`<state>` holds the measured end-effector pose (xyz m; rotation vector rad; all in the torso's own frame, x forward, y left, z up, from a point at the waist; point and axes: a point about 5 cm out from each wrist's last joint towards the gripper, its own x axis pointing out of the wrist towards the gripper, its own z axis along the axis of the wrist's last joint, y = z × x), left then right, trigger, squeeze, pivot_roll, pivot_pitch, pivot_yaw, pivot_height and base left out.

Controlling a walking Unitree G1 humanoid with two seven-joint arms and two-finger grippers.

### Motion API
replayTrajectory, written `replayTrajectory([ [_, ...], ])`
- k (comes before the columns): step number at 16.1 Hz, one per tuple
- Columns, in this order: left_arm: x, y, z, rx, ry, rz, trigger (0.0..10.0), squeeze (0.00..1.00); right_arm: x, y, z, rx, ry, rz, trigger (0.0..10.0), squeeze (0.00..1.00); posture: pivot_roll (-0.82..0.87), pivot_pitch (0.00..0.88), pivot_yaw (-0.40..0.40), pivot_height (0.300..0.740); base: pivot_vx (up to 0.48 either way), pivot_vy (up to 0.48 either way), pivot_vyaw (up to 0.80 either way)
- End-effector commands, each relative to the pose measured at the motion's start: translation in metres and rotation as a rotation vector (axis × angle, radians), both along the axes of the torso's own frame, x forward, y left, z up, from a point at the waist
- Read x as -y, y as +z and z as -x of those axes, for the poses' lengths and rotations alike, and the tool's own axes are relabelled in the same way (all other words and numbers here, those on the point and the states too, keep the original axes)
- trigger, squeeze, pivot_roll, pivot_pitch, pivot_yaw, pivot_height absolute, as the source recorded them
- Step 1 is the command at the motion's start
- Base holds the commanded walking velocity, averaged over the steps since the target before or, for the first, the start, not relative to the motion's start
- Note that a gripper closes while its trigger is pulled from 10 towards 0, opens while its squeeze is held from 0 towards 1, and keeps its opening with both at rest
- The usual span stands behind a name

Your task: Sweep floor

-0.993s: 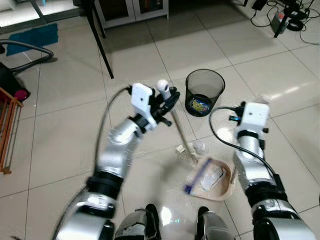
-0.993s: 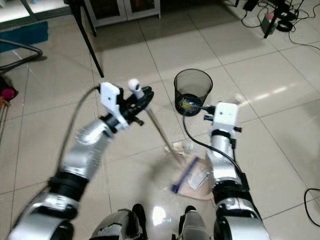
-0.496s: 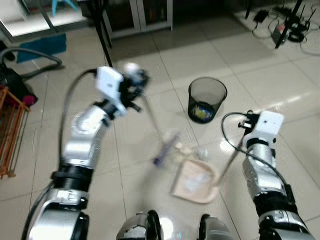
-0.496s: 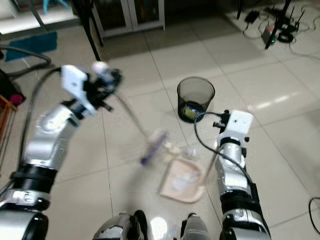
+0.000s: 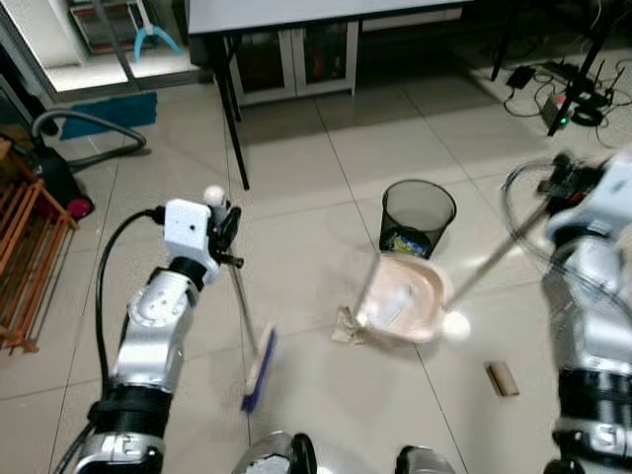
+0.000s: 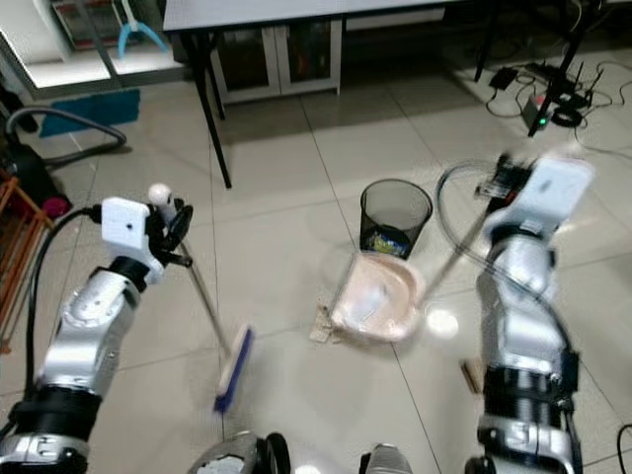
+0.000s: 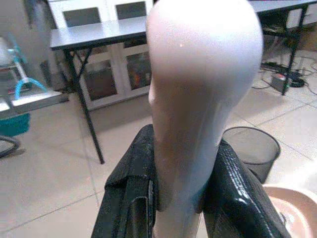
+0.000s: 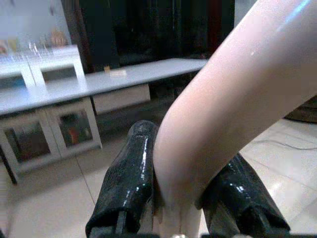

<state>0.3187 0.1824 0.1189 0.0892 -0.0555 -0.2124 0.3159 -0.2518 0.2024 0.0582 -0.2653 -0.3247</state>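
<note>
R gripper clenched on dustpan handle, L gripper on broom: tip pan slowly over bin at 12 o'clock.

Right tool and dustpan motion-blurred.

Pale pink dustpan, black mesh bin, blue-edged broom head, beige floor tiles
</note>
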Motion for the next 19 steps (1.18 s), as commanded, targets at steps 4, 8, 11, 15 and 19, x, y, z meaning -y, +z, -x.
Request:
replayTrajectory([
  [4,0.006,0.010,0.001,0.075,0.032,-0.011,10.0,0.00,0.010,0.032,0.006,0.078,-0.020,-0.107,10.0,0.00,-0.07,0.000,0.099,0.740,0.000,0.000,0.00],
  [8,0.012,0.010,0.004,0.086,0.032,-0.014,10.0,0.00,0.017,0.059,0.009,0.126,-0.035,-0.123,10.0,0.00,-0.06,0.000,0.093,0.740,0.000,0.000,0.00],
  [11,0.021,0.014,0.002,0.101,0.018,0.000,10.0,0.00,0.010,0.070,0.009,0.151,-0.015,-0.044,10.0,0.00,-0.06,0.000,0.101,0.740,0.000,0.000,0.00],
  [15,0.027,0.011,0.003,0.093,0.013,-0.013,10.0,0.00,0.003,0.075,0.008,0.171,-0.006,-0.064,10.0,0.00,-0.07,0.000,0.094,0.740,0.063,0.000,0.00],
  [19,0.025,0.010,0.002,0.089,0.028,-0.007,10.0,0.00,0.004,0.087,0.005,0.202,-0.011,-0.072,10.0,0.00,-0.07,0.000,0.089,0.740,0.271,0.000,0.00],
])
